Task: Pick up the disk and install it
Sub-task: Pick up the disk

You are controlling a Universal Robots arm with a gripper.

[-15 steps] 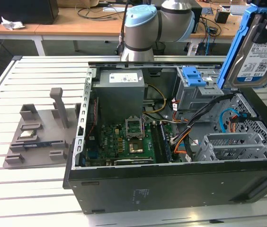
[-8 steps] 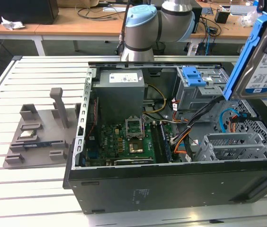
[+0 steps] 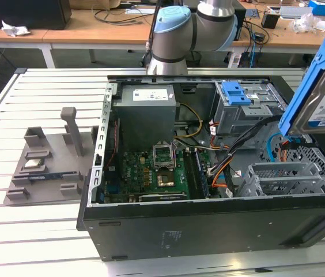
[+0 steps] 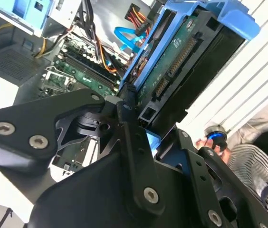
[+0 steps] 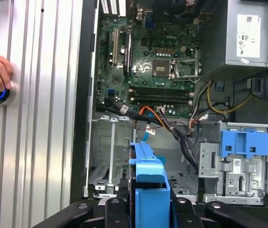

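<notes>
Firmly gripped, disk over the case

The gripper [image 4: 149, 122] had its jaws closed on the disk [image 4: 186, 61], one black finger against each side of its blue carrier. The disk stood tilted on edge above the open computer case [image 3: 208, 225], at the exterior view's right.

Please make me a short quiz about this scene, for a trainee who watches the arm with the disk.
1. True or false: the disk lies flat on the slatted table.
2. What is the gripper shut on? A) the disk B) an orange cable C) the small chip
3. Fill in: the latch atop the grey cage is ____.
Key: 1 false, it is held tilted above the open case. 2 A. 3 blue.
</notes>
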